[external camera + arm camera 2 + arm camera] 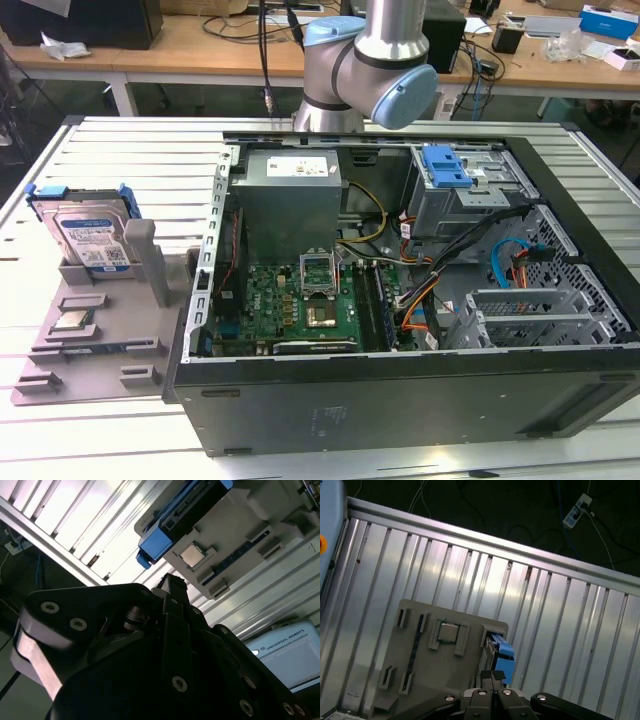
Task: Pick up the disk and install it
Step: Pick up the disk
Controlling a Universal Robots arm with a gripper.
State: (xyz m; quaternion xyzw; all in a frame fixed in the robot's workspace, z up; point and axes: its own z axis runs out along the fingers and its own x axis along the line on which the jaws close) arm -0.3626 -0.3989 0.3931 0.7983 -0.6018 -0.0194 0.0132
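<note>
**Gripper [492,676] hangs apart from the disk [92,235], its 2 fingers together on nothing.**

Coming down closed, it would likely strike the disk's blue caddy or tip it. The disk stands on edge at the gray holder's [95,372] far corner, and the upright post [148,262] just beside could snag a finger. 1 chip [72,320] lies mid-holder. Farther off, loose cables [470,250] crowd the open case's [400,400] drive bay [455,195].

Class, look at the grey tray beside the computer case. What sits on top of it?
On the tray, a disk stands upright in a slot, and a small square chip lies flat in a recess. The disk's bottom edge is hidden inside the slot.
</note>
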